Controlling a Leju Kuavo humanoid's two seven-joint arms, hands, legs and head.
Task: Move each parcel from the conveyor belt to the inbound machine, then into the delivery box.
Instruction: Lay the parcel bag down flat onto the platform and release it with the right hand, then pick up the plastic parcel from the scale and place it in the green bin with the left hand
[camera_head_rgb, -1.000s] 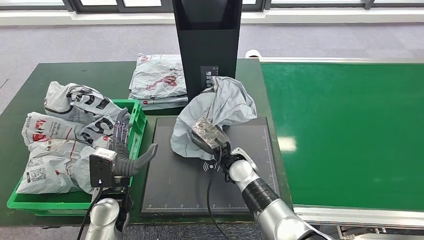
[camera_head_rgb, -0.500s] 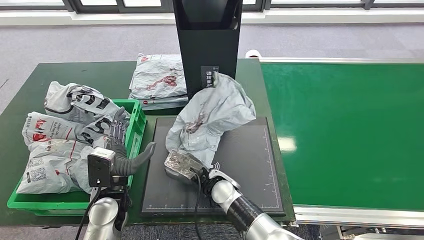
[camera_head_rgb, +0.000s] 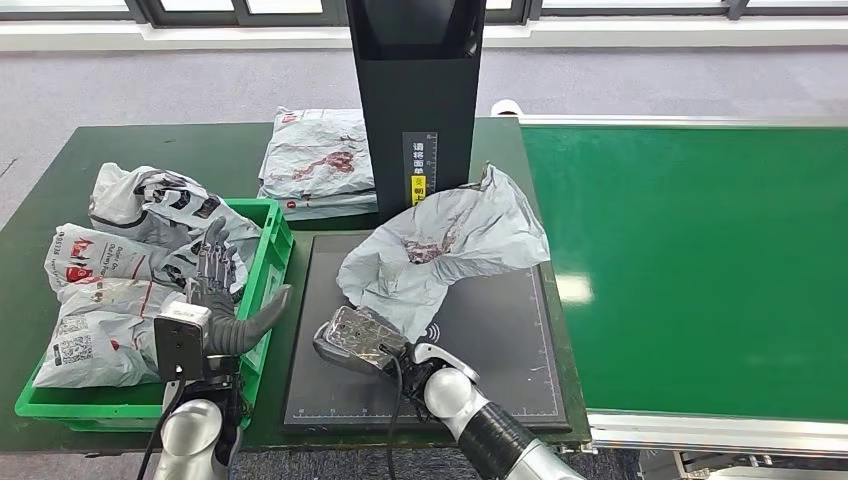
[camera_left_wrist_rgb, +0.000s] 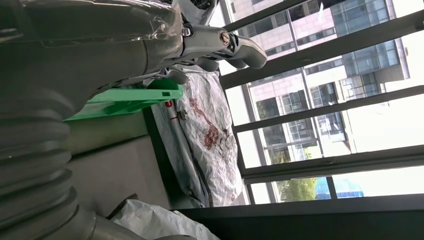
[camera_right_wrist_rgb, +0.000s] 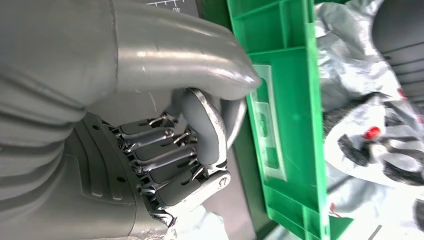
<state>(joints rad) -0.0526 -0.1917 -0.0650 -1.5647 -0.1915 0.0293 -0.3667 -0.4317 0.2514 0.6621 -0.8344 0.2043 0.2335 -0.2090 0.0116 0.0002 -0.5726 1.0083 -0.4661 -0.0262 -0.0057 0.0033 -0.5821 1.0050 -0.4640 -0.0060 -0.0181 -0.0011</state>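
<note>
Parcel (camera_head_rgb: 440, 250) grey, crumpled, red-marked, beside right hand (camera_head_rgb: 352, 338), left hand (camera_head_rgb: 222, 300) spread.

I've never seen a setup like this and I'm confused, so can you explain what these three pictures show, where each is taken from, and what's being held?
This is a humanoid robot sorting parcels. The wide picture looks down from its head. The other two come from cameras at its wrists, so they appear turned. A crumpled grey plastic mailing bag lies on the flat black scanning pad, before a black upright column. Right of it is the green conveyor belt. Left is a green plastic crate with more grey bags. The left hand hovers over the crate's rim, fingers apart, holding nothing. The right hand sits at the bag's near edge. Its wrist picture shows curled fingers, but whether they grip the bag is unclear.
</note>
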